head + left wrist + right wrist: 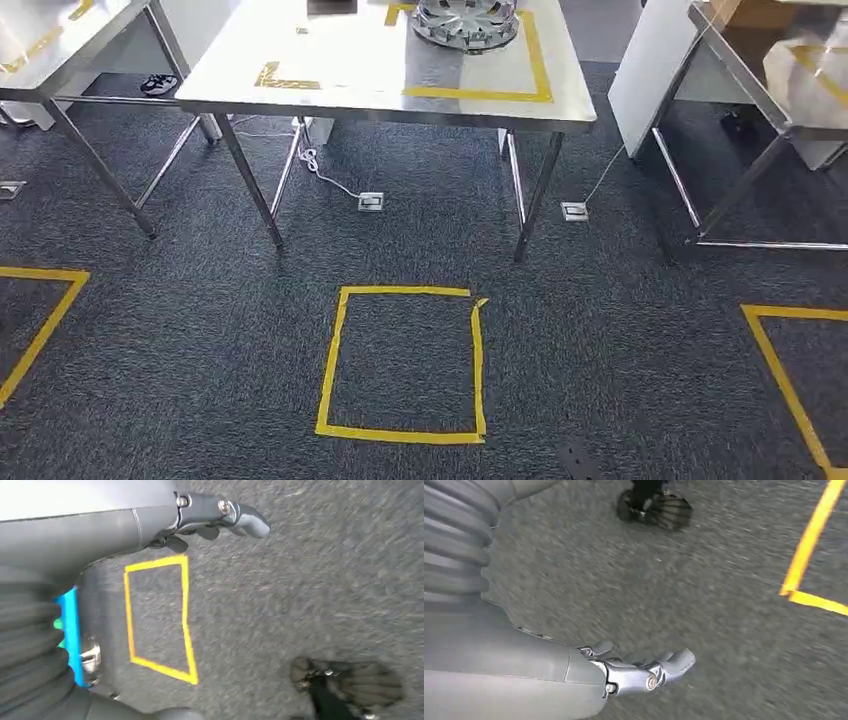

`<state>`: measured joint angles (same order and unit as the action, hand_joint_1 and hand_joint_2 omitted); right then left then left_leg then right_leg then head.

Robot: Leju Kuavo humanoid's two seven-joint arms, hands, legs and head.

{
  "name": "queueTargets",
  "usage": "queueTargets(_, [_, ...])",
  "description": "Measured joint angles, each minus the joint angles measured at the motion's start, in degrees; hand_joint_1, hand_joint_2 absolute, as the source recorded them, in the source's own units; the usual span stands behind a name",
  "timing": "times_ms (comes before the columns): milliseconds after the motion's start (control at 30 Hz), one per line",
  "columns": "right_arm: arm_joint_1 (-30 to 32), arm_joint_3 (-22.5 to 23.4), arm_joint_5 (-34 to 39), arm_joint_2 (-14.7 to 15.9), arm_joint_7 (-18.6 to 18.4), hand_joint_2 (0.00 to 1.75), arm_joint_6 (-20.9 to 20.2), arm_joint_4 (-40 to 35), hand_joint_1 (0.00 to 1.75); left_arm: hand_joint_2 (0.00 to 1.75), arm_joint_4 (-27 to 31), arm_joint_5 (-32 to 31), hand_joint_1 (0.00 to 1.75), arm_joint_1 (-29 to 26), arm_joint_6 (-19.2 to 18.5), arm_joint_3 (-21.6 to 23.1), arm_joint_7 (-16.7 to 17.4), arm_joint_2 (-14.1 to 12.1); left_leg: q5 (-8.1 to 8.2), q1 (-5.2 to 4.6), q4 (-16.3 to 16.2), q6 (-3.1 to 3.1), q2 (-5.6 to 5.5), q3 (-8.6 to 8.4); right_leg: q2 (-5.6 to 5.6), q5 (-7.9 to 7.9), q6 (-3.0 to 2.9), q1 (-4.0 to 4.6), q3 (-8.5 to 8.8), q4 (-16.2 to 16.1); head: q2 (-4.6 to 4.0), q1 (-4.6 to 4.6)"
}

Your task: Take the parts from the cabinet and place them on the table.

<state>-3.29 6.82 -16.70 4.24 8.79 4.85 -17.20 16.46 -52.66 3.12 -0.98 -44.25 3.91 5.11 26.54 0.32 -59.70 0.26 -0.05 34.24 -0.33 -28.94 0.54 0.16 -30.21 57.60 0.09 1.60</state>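
Distance decides the next move: the round silver ribbed metal part point(466, 22) already sits on the stainless steel bench point(340, 85), inside its yellow tape outline, far ahead of both hanging arms. Left hand point(215, 517) and right hand point(644, 672) hold nothing, fingers loosely apart over grey carpet point(200, 330). Neither seems nearer.
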Motion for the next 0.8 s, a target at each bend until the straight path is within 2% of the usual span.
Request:
queueTargets(33, [0.60,-0.02,0.50,-0.24,-0.42,1.75,-0.13,0.13,0.00,1.75,0.37,1.57,0.00,-0.09,0.02,1.29,-0.08,-0.30,0.25,-0.02,0.05,0.79,0.06,0.02,0.03,-0.07,0.76,-0.14,0.00,-0.02,0.00,-0.09])
queueTargets(67, [1.33,-0.04,0.99,-0.24,-0.57,1.75,-0.33,0.20,0.00,1.75,0.61,3.12,0.00,-0.23,0.02,2.48,-0.24,-0.37,0.07,0.05,0.20,0.60,0.20,-0.05,0.03,0.08,0.36,0.00,0.00,-0.02,0.00,-0.09])
queueTargets(100, [1.85,-0.13,1.45,-0.29,-0.75,1.75,-0.44,0.20,0.00,1.75,0.86,4.76,0.00,-0.50,0.04,3.73,-0.35,-0.61,-0.26,0.12,0.41,0.04,0.13,-0.12,0.02,0.11,0.12,0.08,-0.04,0.00,0.00,-0.02])
queueTargets(133, [2.13,-0.24,1.99,-0.44,-1.12,1.75,-0.55,0.20,0.00,1.75,1.07,6.44,0.00,-0.91,0.04,5.02,-0.44,-0.63,-0.44,0.18,0.61,-0.25,0.15,-0.18,0.04,0.17,0.00,0.11,-0.13,0.00,0.00,-0.07])
queueTargets(233, [3.19,-0.79,3.81,-0.88,-1.89,1.75,-1.12,0.20,0.00,1.75,1.82,11.97,0.00,-2.23,0.13,9.26,-0.87,-1.07,-0.85,0.23,1.05,-0.63,0.12,-0.34,0.03,0.35,-0.33,0.16,-0.28,0.00,0.00,-0.07])
queueTargets(267, [3.58,-0.94,4.37,-1.07,-2.37,0.00,-1.29,0.20,0.00,0.00,2.03,13.86,0.00,-2.69,0.22,10.67,-1.03,-1.24,-0.96,0.23,1.14,-0.78,0.05,-0.36,0.01,0.37,-0.43,0.16,-0.29,0.00,0.00,-0.09])
queueTargets(633, [7.39,-3.08,10.08,-2.32,-5.32,0.00,-2.93,-1.27,0.00,0.00,3.94,31.84,0.00,-6.94,0.50,25.43,-2.27,-2.75,-1.12,0.24,1.40,-1.00,0.02,-0.42,0.00,0.28,-0.69,0.17,-0.32,0.06,0.00,-0.04])
queueTargets(800, [8.99,-4.13,12.57,-2.97,-6.65,0.00,-3.57,-2.32,0.00,0.00,4.59,39.69,0.00,-8.66,0.70,31.31,-2.82,-3.58,-0.94,0.05,1.24,-0.75,0.04,-0.37,-0.02,0.30,-0.61,-0.03,-0.32,0.02,0.00,-0.07])
